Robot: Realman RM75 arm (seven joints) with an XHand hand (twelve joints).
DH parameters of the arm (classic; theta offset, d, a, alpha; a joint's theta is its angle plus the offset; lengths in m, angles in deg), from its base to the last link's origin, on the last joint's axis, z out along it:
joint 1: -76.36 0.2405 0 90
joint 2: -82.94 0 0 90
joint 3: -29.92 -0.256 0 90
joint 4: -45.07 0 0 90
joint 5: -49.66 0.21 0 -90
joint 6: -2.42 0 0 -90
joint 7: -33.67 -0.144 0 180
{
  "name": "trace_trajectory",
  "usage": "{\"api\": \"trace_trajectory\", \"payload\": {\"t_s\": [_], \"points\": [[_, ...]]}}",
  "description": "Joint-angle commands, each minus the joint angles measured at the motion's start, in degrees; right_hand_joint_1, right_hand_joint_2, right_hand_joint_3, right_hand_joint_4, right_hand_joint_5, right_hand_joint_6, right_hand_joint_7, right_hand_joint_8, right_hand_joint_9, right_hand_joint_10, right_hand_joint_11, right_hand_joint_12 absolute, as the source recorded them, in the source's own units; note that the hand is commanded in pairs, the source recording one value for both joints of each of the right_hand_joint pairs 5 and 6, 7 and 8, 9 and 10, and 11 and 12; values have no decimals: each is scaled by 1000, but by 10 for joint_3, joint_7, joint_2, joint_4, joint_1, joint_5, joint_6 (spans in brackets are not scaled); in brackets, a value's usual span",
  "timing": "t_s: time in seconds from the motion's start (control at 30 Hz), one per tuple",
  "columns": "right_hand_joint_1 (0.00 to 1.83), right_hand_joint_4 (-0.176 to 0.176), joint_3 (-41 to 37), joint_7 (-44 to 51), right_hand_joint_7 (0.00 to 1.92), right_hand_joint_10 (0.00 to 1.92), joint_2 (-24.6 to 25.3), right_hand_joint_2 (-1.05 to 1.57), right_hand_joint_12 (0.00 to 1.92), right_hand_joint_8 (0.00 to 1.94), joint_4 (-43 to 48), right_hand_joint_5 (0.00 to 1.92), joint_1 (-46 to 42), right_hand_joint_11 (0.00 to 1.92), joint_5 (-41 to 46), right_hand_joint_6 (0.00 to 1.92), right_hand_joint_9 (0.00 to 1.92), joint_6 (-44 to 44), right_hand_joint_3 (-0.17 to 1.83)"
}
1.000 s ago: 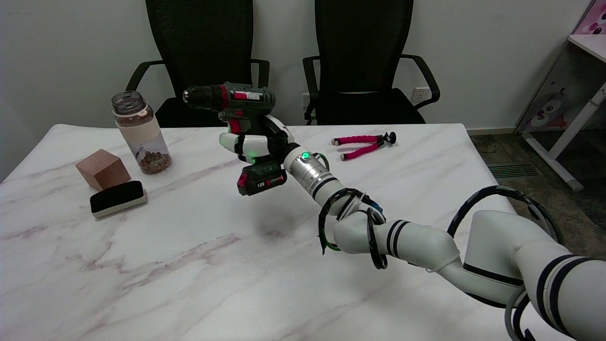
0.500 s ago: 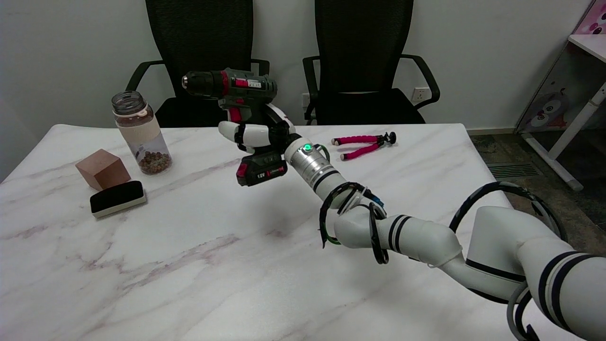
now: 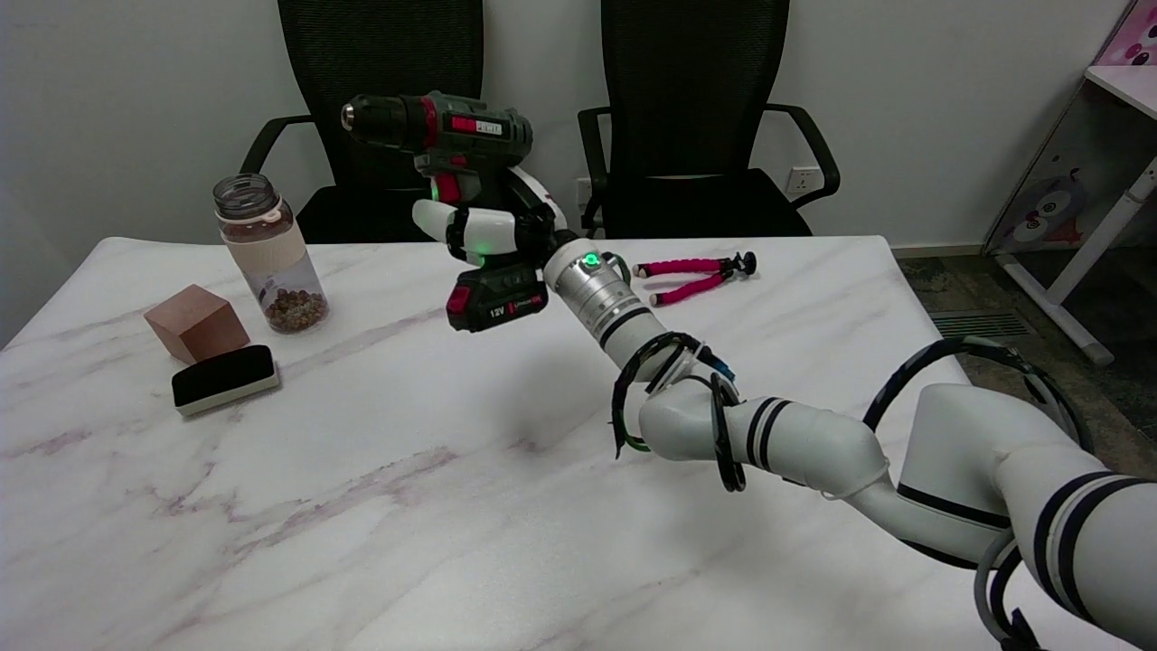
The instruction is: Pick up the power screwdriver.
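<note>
White tubular right arm (image 3: 795,445) with black bands, looped black cables, a ribbed silver wrist lit green, and a black-and-white robot hand (image 3: 493,233).

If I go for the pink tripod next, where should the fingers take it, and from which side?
Take the pink tripod across its two foam legs, which lie flat and close together, coming from above. The legs are the thickest, softest part; the small black head at the right end looks too small to hold.
</note>
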Motion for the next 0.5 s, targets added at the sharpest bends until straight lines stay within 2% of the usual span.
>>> {"api": "trace_trajectory", "payload": {"t_s": [0.03,0.5], "points": [[847,176,-7,1,1920,1920,-11,1329,1920,1920,-29,1920,6,1920,0,1920,1920,20,971],[882,176,-7,63,1920,1920,-11,1313,1920,1920,-23,1920,-10,1920,32,1920,1920,-8,982]]}}
